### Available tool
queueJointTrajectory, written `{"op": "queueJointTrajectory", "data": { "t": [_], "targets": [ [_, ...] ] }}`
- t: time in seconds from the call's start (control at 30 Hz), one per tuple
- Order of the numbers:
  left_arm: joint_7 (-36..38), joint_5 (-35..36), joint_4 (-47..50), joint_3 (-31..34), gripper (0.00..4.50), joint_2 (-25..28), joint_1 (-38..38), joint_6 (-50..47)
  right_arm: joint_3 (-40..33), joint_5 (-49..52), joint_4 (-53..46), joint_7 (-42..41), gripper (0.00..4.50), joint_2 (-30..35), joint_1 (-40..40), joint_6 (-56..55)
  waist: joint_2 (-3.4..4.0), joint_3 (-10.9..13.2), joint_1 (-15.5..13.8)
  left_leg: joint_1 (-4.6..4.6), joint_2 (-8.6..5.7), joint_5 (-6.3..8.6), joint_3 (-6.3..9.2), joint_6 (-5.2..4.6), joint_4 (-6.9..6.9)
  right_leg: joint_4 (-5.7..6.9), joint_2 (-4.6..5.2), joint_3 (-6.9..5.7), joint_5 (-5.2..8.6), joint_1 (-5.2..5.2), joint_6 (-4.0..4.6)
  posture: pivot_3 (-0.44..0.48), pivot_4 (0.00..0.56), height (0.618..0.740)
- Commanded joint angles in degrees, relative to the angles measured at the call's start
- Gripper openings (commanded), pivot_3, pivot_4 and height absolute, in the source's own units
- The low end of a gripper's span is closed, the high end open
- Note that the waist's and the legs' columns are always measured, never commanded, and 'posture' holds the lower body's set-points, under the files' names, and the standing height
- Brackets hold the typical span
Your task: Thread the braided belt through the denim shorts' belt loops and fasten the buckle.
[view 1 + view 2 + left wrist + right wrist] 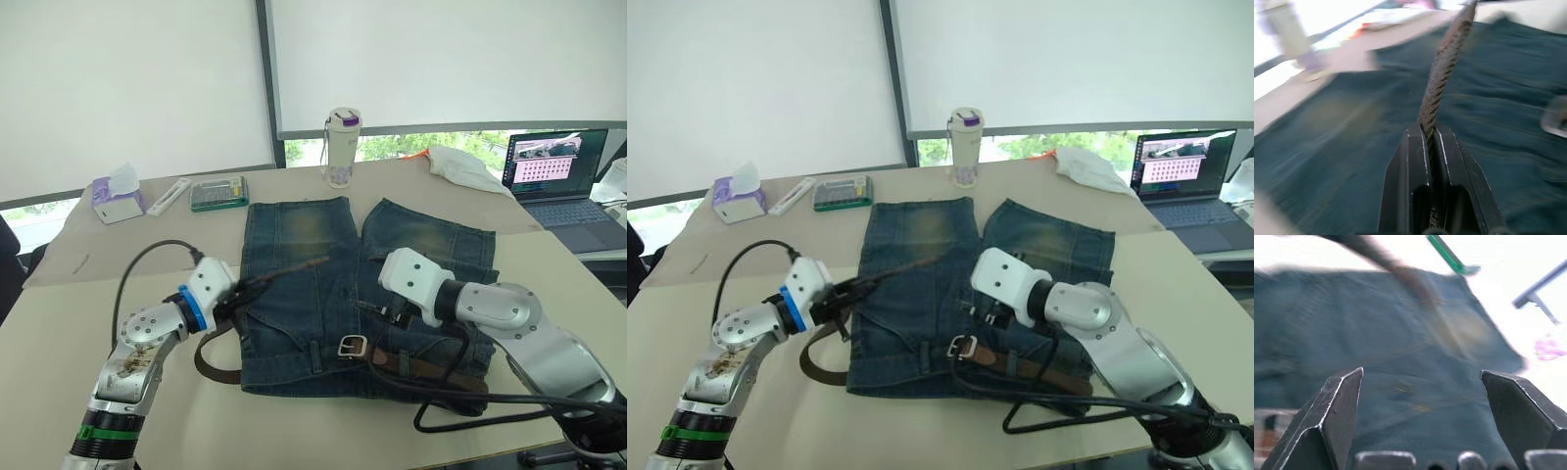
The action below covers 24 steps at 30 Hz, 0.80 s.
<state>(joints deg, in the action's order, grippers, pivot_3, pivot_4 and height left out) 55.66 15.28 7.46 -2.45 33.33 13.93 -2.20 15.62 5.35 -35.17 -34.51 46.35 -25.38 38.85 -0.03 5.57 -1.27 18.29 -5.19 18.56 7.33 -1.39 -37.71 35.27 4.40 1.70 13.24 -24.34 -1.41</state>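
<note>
Left pincer (1431, 147) is clamped on the braided belt (294, 268), holding its tip end up over the denim shorts (313, 294) on the tabletop (59, 333). Right pincer (1420, 396) hovers spread wide, gripping nothing. The buckle (352, 345) sits on the waistband, unfastened. Looks like some threading's done, fastening still left.

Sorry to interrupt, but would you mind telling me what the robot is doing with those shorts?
It is threading the braided belt through the denim shorts on the table. The left gripper is shut on the belt's free end, lifted over the shorts. The right gripper hovers open above the denim. The buckle lies at the waistband, unfastened.
</note>
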Motion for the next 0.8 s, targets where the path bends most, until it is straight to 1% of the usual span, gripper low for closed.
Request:
{"op": "queueJointTrajectory", "data": {
  "t": [0.03, 0.2, 0.3, 0.47, 0.57, 0.8],
  "targets": [
    [4.40, -2.62, -1.87, -3.18, 0.02, 0.53, 2.46, 8.26, 0.37, -3.11, -1.56, -0.33, 4.29, 0.08, -1.11, -2.74, 0.00, 0.00, 0.06, 0.00, 0.00, 0.00, 0.00, 0.00, 0.00, -0.02, 0.00, 0.01, 0.00, 0.00, 0.01, 0.000, 0.150, 0.740],
    [4.18, -3.97, -5.47, -4.99, 0.02, -1.11, 4.06, 12.18, 1.89, -2.93, -4.37, -4.11, 4.29, 0.11, 0.32, -2.74, 0.00, 0.00, 0.41, 0.00, 0.03, 0.00, 0.02, -0.01, 0.01, -0.03, -0.02, 0.01, -0.01, 0.01, 0.02, 0.000, 0.150, 0.740],
    [3.44, -4.17, -7.41, -5.64, 0.00, -2.59, 5.44, 12.03, 2.00, -1.59, -7.17, -8.12, 3.48, 1.94, 1.38, -1.67, 0.00, 0.00, 0.36, 0.01, 0.01, 0.02, 0.03, -0.04, -0.03, -0.04, -0.02, 0.00, -0.01, 0.02, 0.02, 0.000, 0.150, 0.740],
    [3.50, -4.19, -9.43, -5.71, 0.00, -3.32, 6.58, 12.17, -1.24, -0.63, -8.47, -10.33, 3.48, 4.43, 3.07, 1.44, -0.01, 0.00, 0.35, 0.00, 0.01, 0.02, 0.03, -0.05, -0.04, -0.04, -0.04, -0.02, -0.01, 0.05, 0.01, 0.000, 0.150, 0.740],
    [3.65, -4.46, -10.73, -6.05, 0.00, -3.75, 7.21, 12.82, -2.91, 0.86, -9.68, -10.40, 3.48, 3.72, 3.31, 3.89, -0.01, 0.00, 0.46, 0.00, 0.01, 0.02, 0.04, -0.06, -0.05, -0.04, -0.04, -0.03, -0.01, 0.06, 0.01, 0.000, 0.150, 0.740],
    [3.52, -5.33, -12.02, -6.83, 0.00, -4.74, 7.97, 13.80, -1.43, 1.61, -10.66, -10.30, 3.48, 1.90, 2.37, 7.03, -0.01, 0.00, 0.34, 0.01, 0.00, 0.02, 0.04, -0.06, -0.06, -0.03, -0.03, -0.03, -0.01, 0.05, 0.01, 0.000, 0.150, 0.740]
  ]
}}
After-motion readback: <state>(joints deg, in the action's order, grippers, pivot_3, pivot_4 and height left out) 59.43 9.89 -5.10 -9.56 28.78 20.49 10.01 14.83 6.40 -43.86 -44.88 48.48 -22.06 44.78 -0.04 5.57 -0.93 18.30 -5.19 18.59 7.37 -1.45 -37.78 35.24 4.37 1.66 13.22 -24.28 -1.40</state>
